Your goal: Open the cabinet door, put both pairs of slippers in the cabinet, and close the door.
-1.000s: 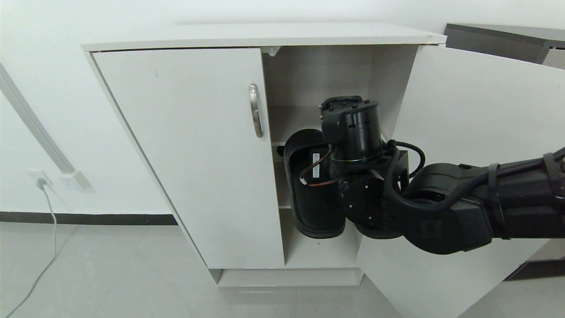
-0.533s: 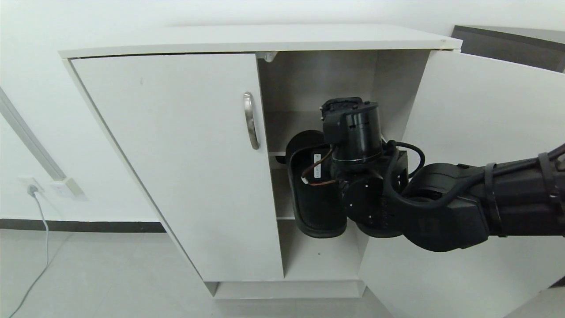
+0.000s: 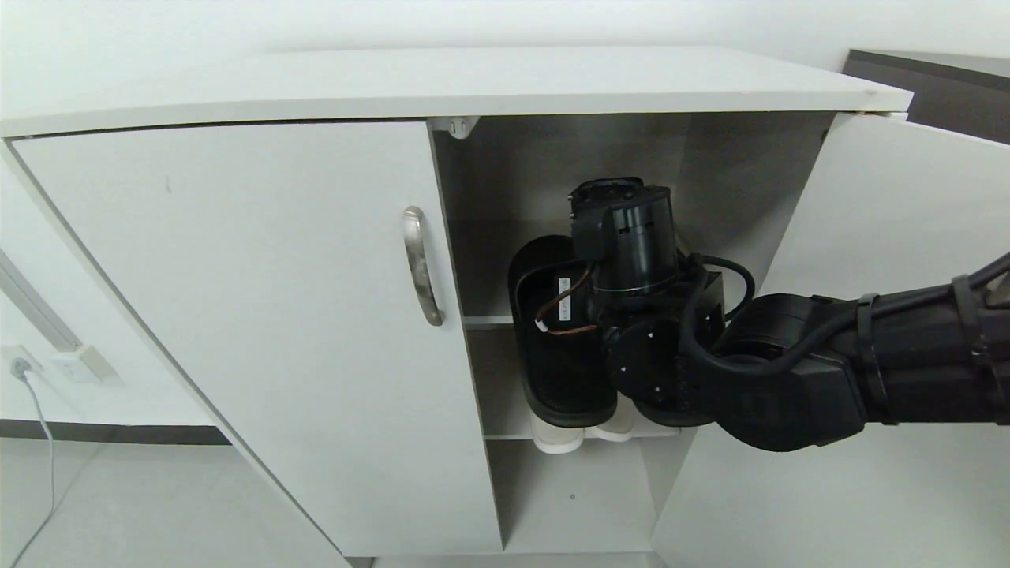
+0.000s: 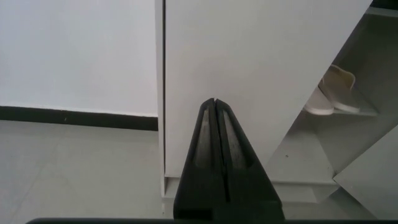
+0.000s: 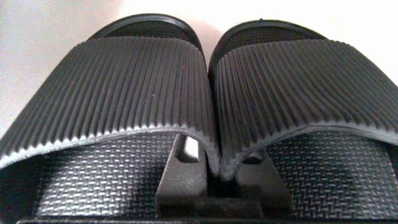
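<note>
The white cabinet (image 3: 442, 79) has its left door (image 3: 237, 315) closed and its right door (image 3: 876, 229) swung open. My right gripper (image 5: 214, 174) is shut on the pair of black ribbed slippers (image 3: 556, 339), pinching their inner edges together (image 5: 211, 93). It holds them roughly level in the open half, toes inward, between two shelves. A pair of white slippers (image 3: 580, 432) lies on the lower shelf just beneath, also seen from the left wrist (image 4: 333, 93). My left gripper (image 4: 215, 109) is shut on nothing, low in front of the closed door.
A metal handle (image 3: 422, 267) runs down the closed door's inner edge. The open door stands close on the right of my right arm. Below the white slippers is the cabinet's bottom compartment (image 3: 572, 497). A wall socket with a cable (image 3: 24, 371) sits left.
The head view has shifted closer to the cabinet. The black slippers now sit further into the cabinet, and the white pair shows beneath them. The right gripper's hold is unchanged.
</note>
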Robot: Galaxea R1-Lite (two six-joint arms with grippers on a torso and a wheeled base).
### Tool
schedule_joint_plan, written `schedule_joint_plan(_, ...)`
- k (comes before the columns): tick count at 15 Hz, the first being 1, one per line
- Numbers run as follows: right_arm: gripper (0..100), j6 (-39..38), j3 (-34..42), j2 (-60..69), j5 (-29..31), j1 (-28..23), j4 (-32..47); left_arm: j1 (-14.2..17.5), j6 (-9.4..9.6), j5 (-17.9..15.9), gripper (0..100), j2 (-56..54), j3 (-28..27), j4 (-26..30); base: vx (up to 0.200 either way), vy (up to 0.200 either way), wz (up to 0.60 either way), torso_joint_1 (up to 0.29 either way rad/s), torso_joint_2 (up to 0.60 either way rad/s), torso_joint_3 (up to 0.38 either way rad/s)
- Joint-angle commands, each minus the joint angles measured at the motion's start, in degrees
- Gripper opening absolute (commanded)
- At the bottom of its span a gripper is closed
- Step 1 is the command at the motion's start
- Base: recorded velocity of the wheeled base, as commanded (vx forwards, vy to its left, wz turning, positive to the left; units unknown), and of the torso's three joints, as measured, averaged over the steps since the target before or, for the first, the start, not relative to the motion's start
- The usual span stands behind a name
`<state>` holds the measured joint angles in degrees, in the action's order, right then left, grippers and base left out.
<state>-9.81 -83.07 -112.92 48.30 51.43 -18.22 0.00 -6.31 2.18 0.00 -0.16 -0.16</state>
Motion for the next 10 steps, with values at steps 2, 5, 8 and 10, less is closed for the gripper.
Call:
schedule_joint_plan(2, 0, 0.1, -1.0, -0.2, -1.2, 0.2, 0.0, 0.0, -0.01, 0.1, 0, 0.0, 0.0, 0.0, 0.0, 0.0, 0.0, 0.0, 0.0, 0.0)
schedule_joint_plan(5, 0, 0.1, -4.2, -3.0, -3.8, -1.6, 0.3, 0.0, -0.01, 0.1, 0, 0.0, 0.0, 0.0, 0.0, 0.0, 0.0, 0.0, 0.0, 0.0)
schedule_joint_plan(8, 0, 0.1, -9.1, -5.7, -3.9, -3.4, 2.3, 0.0, -0.1, 0.1, 0, 0.0, 0.0, 0.0, 0.0, 0.0, 0.0, 0.0, 0.0, 0.0)
schedule_joint_plan(10, 0, 0.1, -12.9, -7.2, -4.0, -4.0, 5.5, 0.0, -0.1, 0.1, 0, 0.0, 0.0, 0.0, 0.0, 0.0, 0.0, 0.0, 0.0, 0.0)
